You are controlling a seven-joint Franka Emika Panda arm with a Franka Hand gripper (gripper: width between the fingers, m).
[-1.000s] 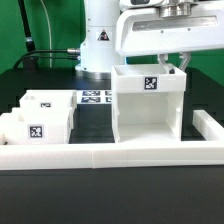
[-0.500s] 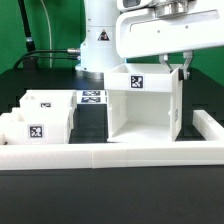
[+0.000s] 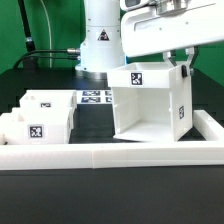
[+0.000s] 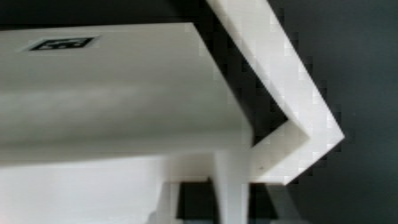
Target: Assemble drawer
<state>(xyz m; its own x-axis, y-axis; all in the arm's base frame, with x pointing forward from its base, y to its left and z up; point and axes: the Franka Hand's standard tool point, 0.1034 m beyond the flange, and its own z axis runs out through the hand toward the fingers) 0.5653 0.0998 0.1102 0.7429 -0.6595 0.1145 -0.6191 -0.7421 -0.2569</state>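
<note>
The drawer housing (image 3: 150, 100) is a white open cube with tags, standing tilted at the middle right of the exterior view, its open side facing the camera. My gripper (image 3: 183, 66) is shut on the top of the housing's wall on the exterior view's right. In the wrist view that thin white wall (image 4: 267, 80) runs between my dark fingers (image 4: 198, 203), and my gripper (image 4: 233, 197) is closed around it. Two white drawer trays (image 3: 47, 106) (image 3: 27, 131) with tags lie on the exterior view's left, apart from the housing.
The marker board (image 3: 94, 97) lies flat behind the trays, by the robot base (image 3: 100, 40). A long low white border wall (image 3: 100, 156) runs along the front and turns back on the exterior view's right (image 3: 214, 126), close to the housing.
The housing has tipped and turned in my grip; its right side has come into the exterior view, and my gripper has moved to that view's right with it. The trays have not moved.
</note>
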